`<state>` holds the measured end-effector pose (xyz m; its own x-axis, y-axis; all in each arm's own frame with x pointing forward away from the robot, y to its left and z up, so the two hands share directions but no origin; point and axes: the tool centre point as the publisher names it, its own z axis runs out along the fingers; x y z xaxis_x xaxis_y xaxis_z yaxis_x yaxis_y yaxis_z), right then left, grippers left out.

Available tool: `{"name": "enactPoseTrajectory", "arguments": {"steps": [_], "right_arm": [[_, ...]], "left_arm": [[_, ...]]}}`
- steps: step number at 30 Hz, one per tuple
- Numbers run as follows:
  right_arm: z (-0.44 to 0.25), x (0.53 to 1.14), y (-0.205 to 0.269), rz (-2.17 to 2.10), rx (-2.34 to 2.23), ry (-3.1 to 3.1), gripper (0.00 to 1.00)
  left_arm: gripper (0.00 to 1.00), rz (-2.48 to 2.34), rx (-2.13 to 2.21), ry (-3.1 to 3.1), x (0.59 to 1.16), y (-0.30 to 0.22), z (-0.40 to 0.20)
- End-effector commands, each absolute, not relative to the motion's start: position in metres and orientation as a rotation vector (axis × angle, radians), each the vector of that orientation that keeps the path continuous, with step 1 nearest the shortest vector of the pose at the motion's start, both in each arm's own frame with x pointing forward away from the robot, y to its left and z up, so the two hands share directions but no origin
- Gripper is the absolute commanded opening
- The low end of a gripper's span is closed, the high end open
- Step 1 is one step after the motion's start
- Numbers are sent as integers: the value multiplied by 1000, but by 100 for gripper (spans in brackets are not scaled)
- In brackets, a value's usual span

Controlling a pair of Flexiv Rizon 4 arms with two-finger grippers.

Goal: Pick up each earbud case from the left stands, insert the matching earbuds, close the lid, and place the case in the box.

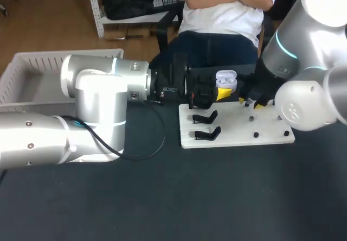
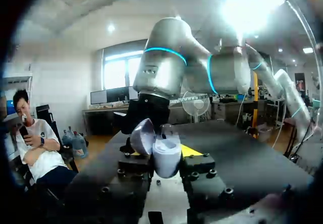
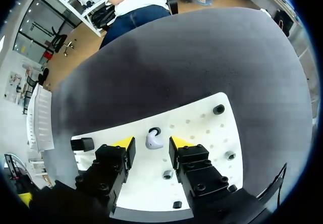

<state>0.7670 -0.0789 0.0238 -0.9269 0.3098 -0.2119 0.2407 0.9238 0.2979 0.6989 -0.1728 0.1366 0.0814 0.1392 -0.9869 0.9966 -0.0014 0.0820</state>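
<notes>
Our left gripper (image 2: 164,172) is closed narrowly on the earbud case (image 2: 167,157), one finger pressing each side; the case sits upright between them, held up above the far edge of the white board (image 1: 238,135); it is pale, rounded and glossy, and its lid (image 2: 143,135) is swung open and tilts away to one side; we cannot tell whether anything lies inside it. Our right gripper (image 3: 151,144) hangs low over the board with its fingers parted; a single white earbud (image 3: 153,140) rests on the board between the yellow tips, a gap showing on each side, so neither finger touches it. Two empty black stands (image 1: 206,125) sit on the board's left part, near our left gripper; the white box (image 1: 32,70) stands well apart at the table's left.
</notes>
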Motion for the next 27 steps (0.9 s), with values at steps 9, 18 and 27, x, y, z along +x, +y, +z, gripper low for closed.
{"name": "enactPoseTrajectory", "arguments": {"steps": [9, 18, 27], "right_arm": [[22, 770, -77, 390, 418, 2834, 36], [21, 767, -80, 384, 436, 2833, 33], [23, 767, -81, 383, 446, 2830, 32]], "left_arm": [[0, -1070, 1337, 1246, 697, -173, 135], [0, -1070, 1337, 1246, 697, -173, 135], [0, -1070, 1337, 1246, 697, -173, 135]]}}
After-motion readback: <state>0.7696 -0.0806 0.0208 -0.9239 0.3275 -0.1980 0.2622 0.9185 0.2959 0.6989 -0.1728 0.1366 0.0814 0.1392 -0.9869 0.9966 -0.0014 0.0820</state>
